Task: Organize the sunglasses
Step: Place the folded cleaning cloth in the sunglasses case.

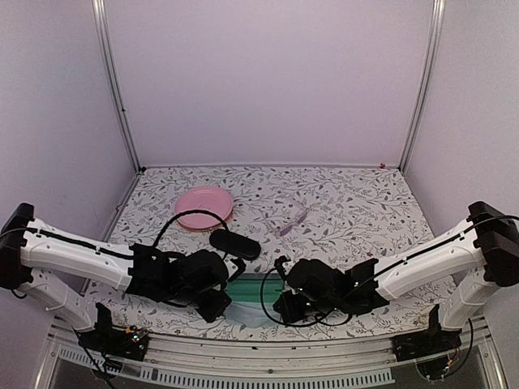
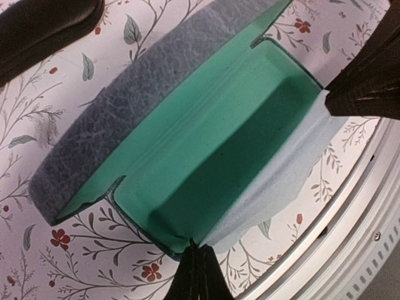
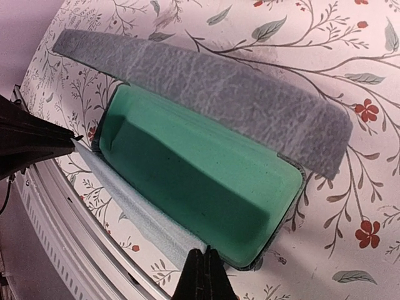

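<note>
A pair of sunglasses (image 1: 289, 219) with a pale translucent frame lies on the floral table, behind both arms. Between the arms a grey-blue rectangular case (image 1: 247, 290) lies open, its green lining (image 2: 219, 137) (image 3: 200, 169) bare. A light blue cloth (image 2: 294, 175) (image 3: 137, 200) stretches along the case's near edge. My left gripper (image 1: 216, 306) (image 2: 199, 251) is shut at the cloth's left end, by the case's near left corner. My right gripper (image 1: 285, 306) (image 3: 204, 253) is shut at its right end, by the near right corner.
A black oval case (image 1: 235, 243) (image 2: 44, 25) lies just behind the open case. A pink round object (image 1: 204, 207) sits farther back left. The table's metal front rail (image 2: 350, 237) runs close beside the cloth. Walls enclose the table on three sides.
</note>
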Robot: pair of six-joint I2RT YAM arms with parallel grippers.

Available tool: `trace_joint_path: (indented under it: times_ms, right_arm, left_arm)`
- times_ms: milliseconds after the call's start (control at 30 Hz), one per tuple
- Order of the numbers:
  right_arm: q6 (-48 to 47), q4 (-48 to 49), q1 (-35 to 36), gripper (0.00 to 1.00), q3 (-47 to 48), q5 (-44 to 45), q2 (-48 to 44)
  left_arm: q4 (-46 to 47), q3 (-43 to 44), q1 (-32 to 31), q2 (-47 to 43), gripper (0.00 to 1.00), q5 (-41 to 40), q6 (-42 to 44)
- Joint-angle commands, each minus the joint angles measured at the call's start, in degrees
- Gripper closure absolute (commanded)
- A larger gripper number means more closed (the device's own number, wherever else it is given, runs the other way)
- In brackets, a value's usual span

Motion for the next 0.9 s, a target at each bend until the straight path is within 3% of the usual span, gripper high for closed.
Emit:
trace_joint_path:
  times_ms: [0, 867]
  right_arm:
    - [-1.06, -2.48, -1.33, 1.0, 0.19, 2.19, 0.94]
    - [-3.48, -1.08, -4.3, 1.0, 2.9, 3.24, 5.16]
  left_arm:
    - [-0.36, -0.88, 2.14, 0.63, 1.0, -2.19, 2.01]
    - [0.51, 0.67, 6.1, 4.32, 1.0, -2.79, 4.23]
